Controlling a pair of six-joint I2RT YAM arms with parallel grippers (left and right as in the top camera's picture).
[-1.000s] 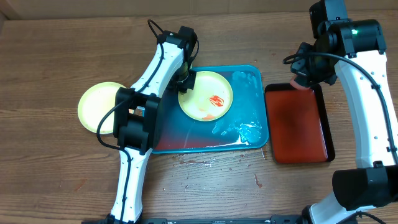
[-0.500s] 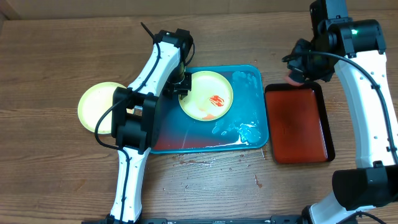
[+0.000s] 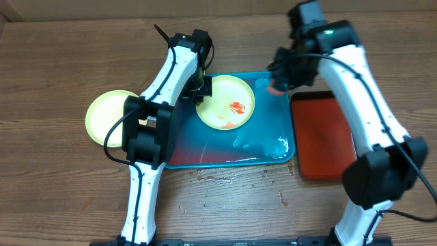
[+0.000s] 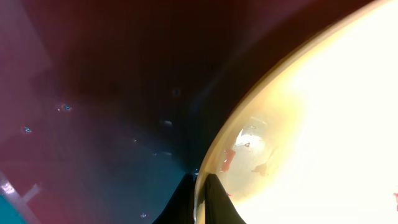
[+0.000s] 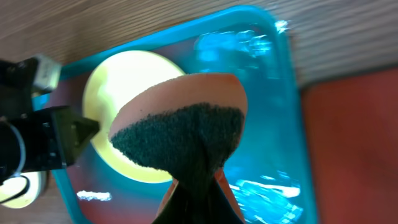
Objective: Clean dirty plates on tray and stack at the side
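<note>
A yellow-green-rimmed plate with red sauce smears lies in the teal tray. My left gripper is shut on its left rim; the left wrist view shows the fingers pinching the plate's edge. My right gripper is shut on a pink sponge with a dark scouring face and holds it above the tray's far right corner, just right of the plate. A second yellow-green plate lies on the table to the left of the tray. The light-blue-rimmed plate is out of view.
A dark red-and-black tray lies right of the teal tray, partly under the right arm. Wet foam sits in the teal tray's right side. Water drops spot the wooden table in front of the tray.
The right arm swung left with the sponge, from over the dark red tray to over the teal tray's far right corner. The left gripper stays on the plate's rim.
</note>
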